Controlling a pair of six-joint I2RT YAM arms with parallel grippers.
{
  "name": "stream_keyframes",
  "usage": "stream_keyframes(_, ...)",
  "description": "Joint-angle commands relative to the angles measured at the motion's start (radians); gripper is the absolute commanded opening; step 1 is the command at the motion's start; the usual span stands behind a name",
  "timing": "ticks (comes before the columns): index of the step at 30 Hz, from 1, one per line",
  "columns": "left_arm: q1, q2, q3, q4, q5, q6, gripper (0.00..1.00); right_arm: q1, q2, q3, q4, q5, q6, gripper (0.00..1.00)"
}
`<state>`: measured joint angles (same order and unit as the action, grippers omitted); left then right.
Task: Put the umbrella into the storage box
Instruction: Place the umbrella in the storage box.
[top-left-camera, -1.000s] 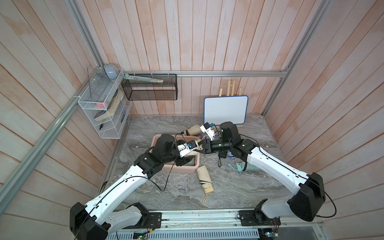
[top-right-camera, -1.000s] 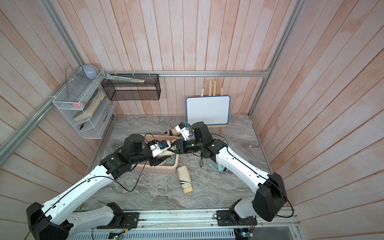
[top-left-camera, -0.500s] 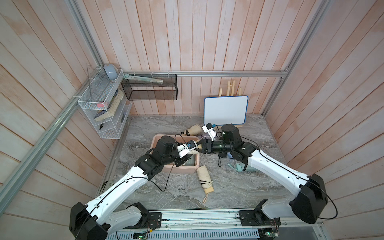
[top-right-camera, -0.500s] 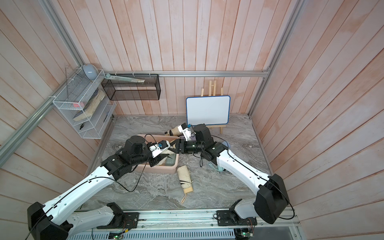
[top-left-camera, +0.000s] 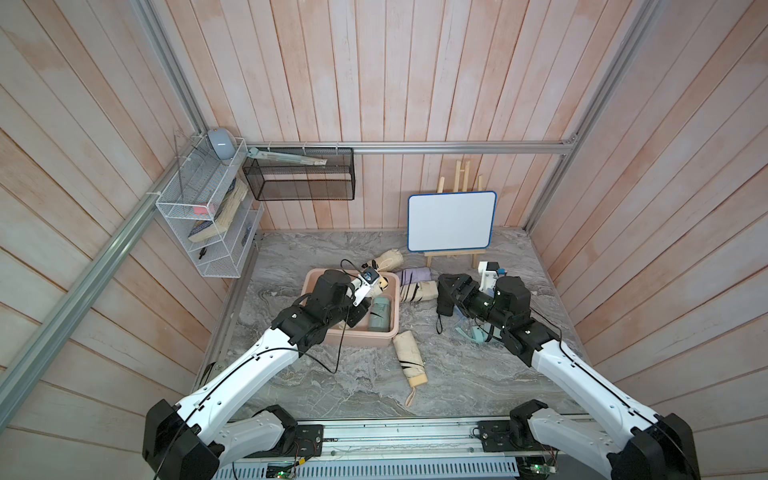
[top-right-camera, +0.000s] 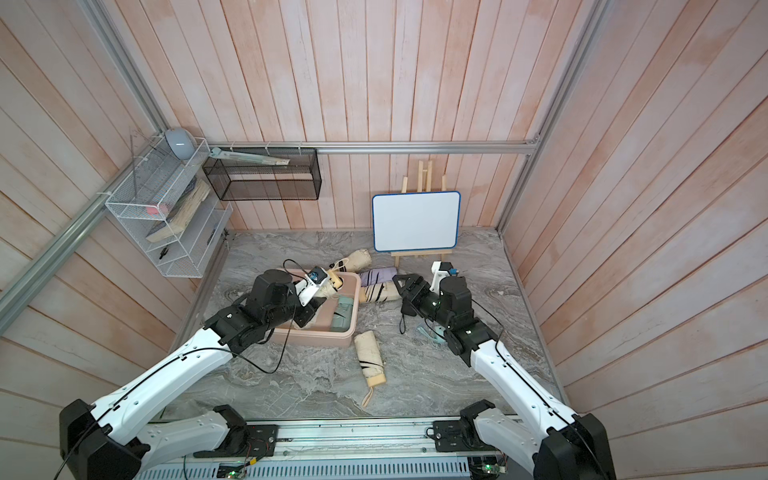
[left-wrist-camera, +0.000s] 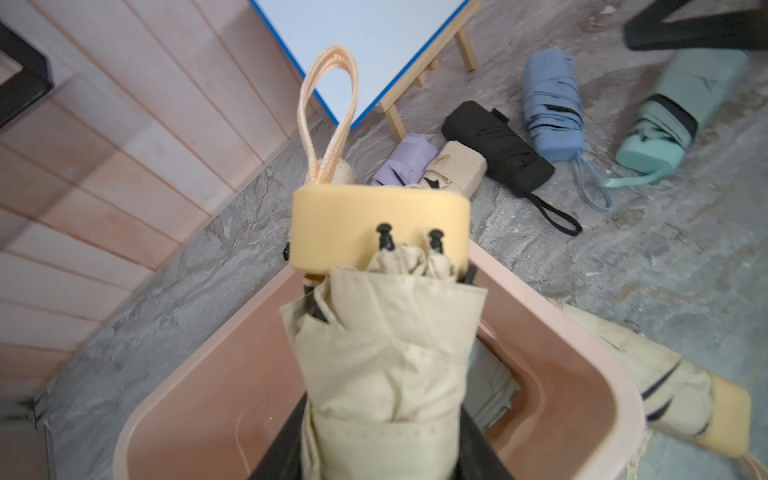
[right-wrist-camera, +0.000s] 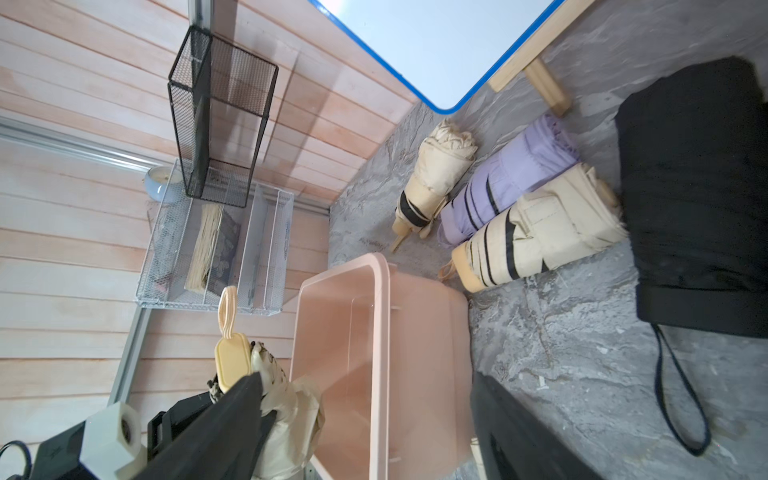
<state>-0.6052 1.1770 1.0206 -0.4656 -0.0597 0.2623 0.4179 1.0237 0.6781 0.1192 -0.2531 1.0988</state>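
- Left tool (left-wrist-camera: 380, 440): clamped on the beige umbrella (left-wrist-camera: 386, 353), a black finger on each side of the folded canopy. It has tightened over the last second.
- That umbrella sits slanted over the box (top-left-camera: 361, 338). Its yellow handle and strap loop poke up past the far rim, and the canopy end is down in the tool over the box's interior.
- A second ago both tools met at this umbrella above the box. Now the left one holds it alone!
- Right tool (right-wrist-camera: 374, 428): it has let go, its fingers are wide apart with nothing between them, and it has pulled back to the right, well clear of the left tool.
- It now hangs just beside the black umbrella (right-wrist-camera: 698, 199) on the tabletop (top-left-camera: 478, 374).
- Inside the box, a green umbrella (top-left-camera: 380, 313) lies along the right wall, same as before.
- Outside it, a lilac umbrella (right-wrist-camera: 511, 174) and a striped beige one (right-wrist-camera: 536, 241) lie side by side between the box and the black umbrella, unmoved.
- Another beige umbrella (top-left-camera: 409, 357) lies by the box's near corner, also unmoved.
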Motion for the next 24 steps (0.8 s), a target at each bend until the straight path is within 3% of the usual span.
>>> stream_keyframes(1, 0.022, 0.037, 0.075, -0.019, -0.066, -0.211, 0.30, -0.012, -0.013, 0.036, -0.022, 0.093, -0.009, 0.84)
stream_keyframes(10, 0.045, 0.118, 0.051, -0.030, 0.021, -0.457, 0.30, -0.036, -0.003, 0.042, -0.067, 0.086, -0.015, 0.84)
stream_keyframes(16, 0.098, 0.167, 0.007, 0.032, 0.038, -0.481, 0.30, -0.039, -0.030, 0.007, -0.079, 0.107, -0.002, 0.84)
stream_keyframes(24, 0.102, 0.238, -0.046, 0.114, 0.070, -0.466, 0.29, -0.040, -0.032, 0.013, -0.119, 0.119, -0.010, 0.84)
